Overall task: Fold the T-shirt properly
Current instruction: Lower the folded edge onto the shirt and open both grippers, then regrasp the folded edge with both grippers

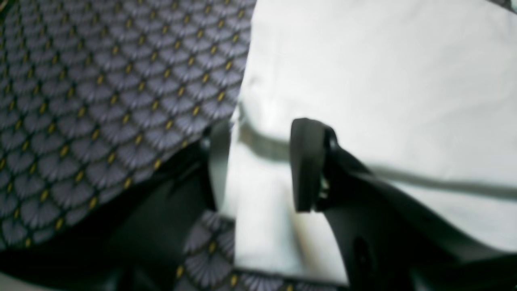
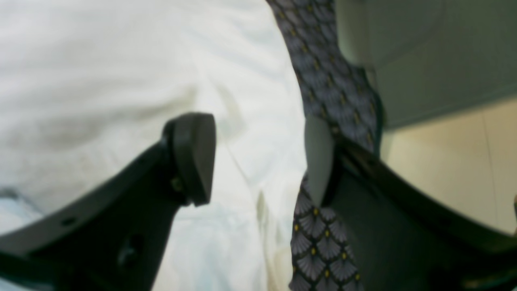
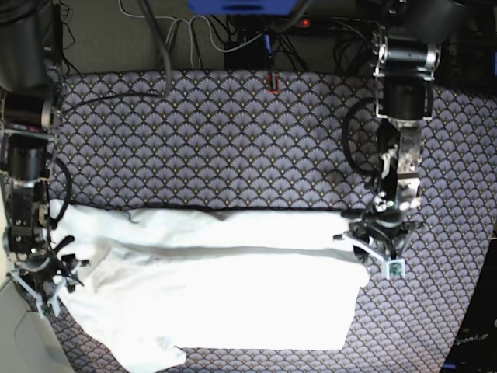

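The white T-shirt [image 3: 233,287] lies wrinkled across the front of the patterned table, folded lengthwise, with a sleeve [image 3: 159,353] at the front left. My left gripper [image 3: 375,247] is at the shirt's right edge. In the left wrist view the gripper [image 1: 262,165] is open, its fingers [image 1: 309,165] straddling the shirt's edge [image 1: 363,81]. My right gripper [image 3: 45,284] is at the shirt's left end. In the right wrist view it [image 2: 256,161] is open, with the shirt's edge [image 2: 121,60] lying between its fingers [image 2: 194,157].
A grey tablecloth [image 3: 233,140] with a fan pattern and yellow dots covers the table. Cables [image 3: 178,39] and dark equipment run along the back edge. The table's left edge and pale floor [image 2: 444,161] are just beyond my right gripper.
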`<state>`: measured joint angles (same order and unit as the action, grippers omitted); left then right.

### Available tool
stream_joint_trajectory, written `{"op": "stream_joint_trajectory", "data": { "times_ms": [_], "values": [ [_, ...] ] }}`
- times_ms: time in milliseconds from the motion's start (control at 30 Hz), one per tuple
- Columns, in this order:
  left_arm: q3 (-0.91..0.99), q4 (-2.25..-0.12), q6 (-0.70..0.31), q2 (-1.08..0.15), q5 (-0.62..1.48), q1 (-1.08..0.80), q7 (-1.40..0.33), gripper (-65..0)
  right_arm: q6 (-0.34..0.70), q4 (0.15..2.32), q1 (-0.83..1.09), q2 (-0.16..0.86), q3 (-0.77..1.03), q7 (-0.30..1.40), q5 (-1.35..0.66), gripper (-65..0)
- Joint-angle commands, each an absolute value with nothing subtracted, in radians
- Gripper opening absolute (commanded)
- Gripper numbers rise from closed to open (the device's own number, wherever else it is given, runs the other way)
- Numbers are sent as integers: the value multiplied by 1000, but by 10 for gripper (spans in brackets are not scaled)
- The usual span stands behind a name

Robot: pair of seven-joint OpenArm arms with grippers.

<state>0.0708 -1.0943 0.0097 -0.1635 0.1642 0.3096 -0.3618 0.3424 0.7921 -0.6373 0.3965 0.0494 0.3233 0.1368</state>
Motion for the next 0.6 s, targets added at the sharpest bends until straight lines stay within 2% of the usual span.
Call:
{"op": "stream_joint_trajectory", "data": {
  "times_ms": [0, 133, 233, 400, 567],
  "values": [
    [77, -1136, 2, -166, 170, 325, -332, -399, 355, 842, -636, 407, 61, 298, 130, -296],
    [77, -1148, 2, -166, 170, 262, -326, -403, 381, 977, -503, 401, 94, 298, 130, -343],
    [77, -1144, 2, -168, 170, 246, -325, -403, 381, 1029, -430, 367, 93, 297, 131, -436],
    [77, -1147, 2, -165, 166, 248, -329, -403, 378, 1033, -409, 314, 93, 298, 133, -642],
    [76, -1150, 2, -162, 165, 251, -329, -403, 378, 1032, -410, 286, 88, 298, 134, -642]
  ]
}}
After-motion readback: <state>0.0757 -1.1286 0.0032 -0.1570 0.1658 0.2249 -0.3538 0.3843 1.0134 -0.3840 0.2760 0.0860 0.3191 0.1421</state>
